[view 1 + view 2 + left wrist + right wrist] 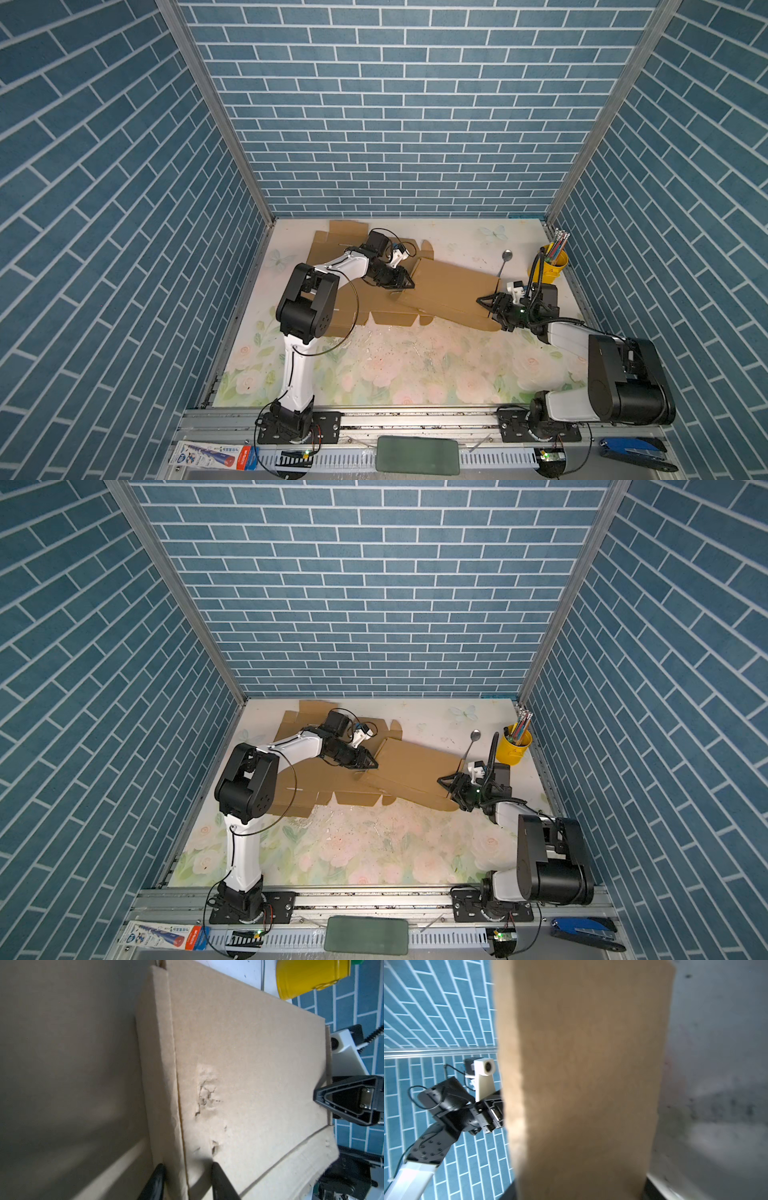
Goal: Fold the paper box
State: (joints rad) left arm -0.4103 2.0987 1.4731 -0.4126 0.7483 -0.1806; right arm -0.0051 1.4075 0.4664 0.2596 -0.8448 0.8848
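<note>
Box [453,291] = light, stiff card, dents easily (crushed spot shows); pinch flap edges by creases. L gripper [188,1165] straddles its folded edge, R gripper [487,308] sits at the far edge. Can't tell if either is clamped.

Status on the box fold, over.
Left gripper astride cardboard box flap, right gripper at opposite edge; grips unclear. Box partly folded. Spoon near right gripper.
</note>
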